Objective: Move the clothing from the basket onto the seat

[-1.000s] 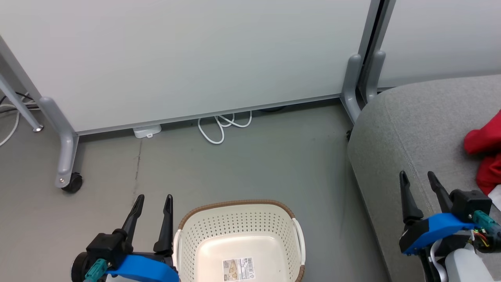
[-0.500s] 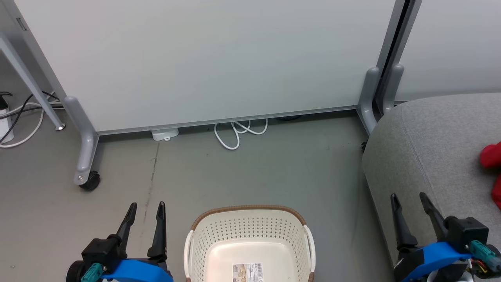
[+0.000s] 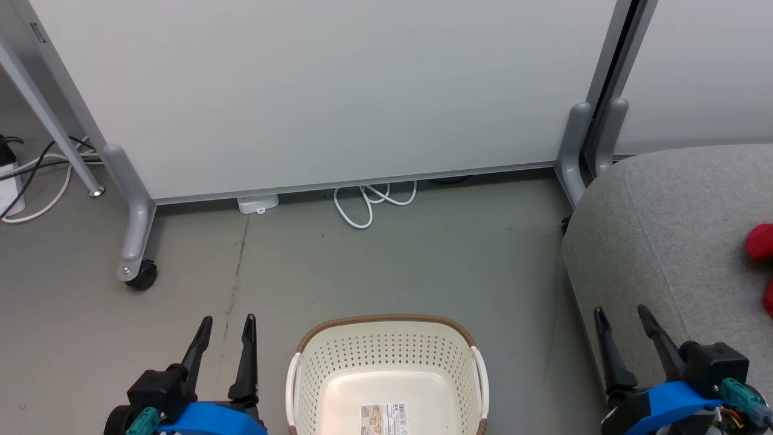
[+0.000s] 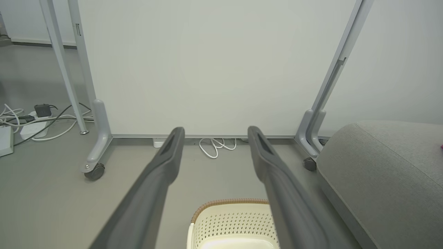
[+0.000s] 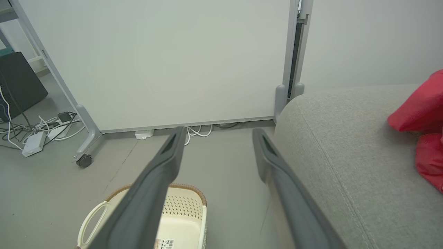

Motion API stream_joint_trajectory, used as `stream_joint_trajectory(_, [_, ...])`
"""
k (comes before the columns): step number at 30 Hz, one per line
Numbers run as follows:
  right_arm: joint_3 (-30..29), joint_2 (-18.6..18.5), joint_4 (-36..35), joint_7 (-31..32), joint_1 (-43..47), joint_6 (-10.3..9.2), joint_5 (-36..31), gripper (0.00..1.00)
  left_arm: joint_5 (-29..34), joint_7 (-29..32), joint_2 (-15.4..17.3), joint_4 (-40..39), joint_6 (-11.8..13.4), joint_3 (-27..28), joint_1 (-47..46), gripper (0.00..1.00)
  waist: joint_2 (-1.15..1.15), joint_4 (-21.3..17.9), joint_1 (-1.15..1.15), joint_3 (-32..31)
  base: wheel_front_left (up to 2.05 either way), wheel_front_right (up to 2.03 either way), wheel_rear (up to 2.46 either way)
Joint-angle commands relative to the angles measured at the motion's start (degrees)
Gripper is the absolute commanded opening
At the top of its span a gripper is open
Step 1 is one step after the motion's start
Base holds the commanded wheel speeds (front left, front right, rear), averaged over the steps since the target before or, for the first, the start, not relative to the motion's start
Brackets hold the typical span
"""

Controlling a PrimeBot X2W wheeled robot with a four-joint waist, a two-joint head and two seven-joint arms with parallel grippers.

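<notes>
My left pincer and right pincer gape empty. The cream perforated plastic basket seems bare, so I'd confirm the red fabric clothing lies securely on the grey upholstered seat.

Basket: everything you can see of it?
The basket is cream-white plastic, oval, upright, with perforated walls, a brown woven-look rim and a white handle on each side. It stands on the grey floor, left of the seat and apart from it. Its visible inside holds just a paper label on the bottom; its near end is cut off by the head view's edge.
</notes>
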Motion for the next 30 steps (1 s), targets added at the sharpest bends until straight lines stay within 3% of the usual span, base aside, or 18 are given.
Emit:
stream_joint_trajectory(1, [0.1,0.1,-0.1,-0.1,0.9,0.01,0.1,1.00,-0.2,-0.1,0.1,0.1,-0.1,-0.1,-0.1,1.00,0.00,0.0,0.00,0.0,0.00,0.00,0.00])
stream_joint_trajectory(15, [0.9,0.1,1.3,-0.6,0.2,0.01,0.6,1.00,-0.5,-0.1,0.1,0.4,-0.1,-0.3,-0.1,1.00,0.00,-0.3,0.00,0.0,0.00,0.00,0.00])
stream_joint_trajectory(16, [0.9,0.0,1.3,-0.4,0.0,0.00,0.5,0.00,-0.4,0.0,0.0,0.4,0.0,-0.4,0.0,0.00,0.00,-0.3,0.00,0.0,0.00,0.00,0.00])
stream_joint_trajectory(23, [0.8,0.3,4.9,-0.3,0.9,0.00,0.8,0.00,-0.7,0.4,-0.9,3.5,0.0,-0.9,2.4,0.00,0.00,-0.3,0.00,0.0,0.00,0.00,0.00])
stream_joint_trajectory(30, [0.3,0.2,4.8,1.2,0.0,0.00,8.8,0.00,-7.9,2.5,-1.1,2.6,0.0,0.5,1.7,0.00,0.00,-0.5,0.00,0.0,0.00,0.00,0.00])
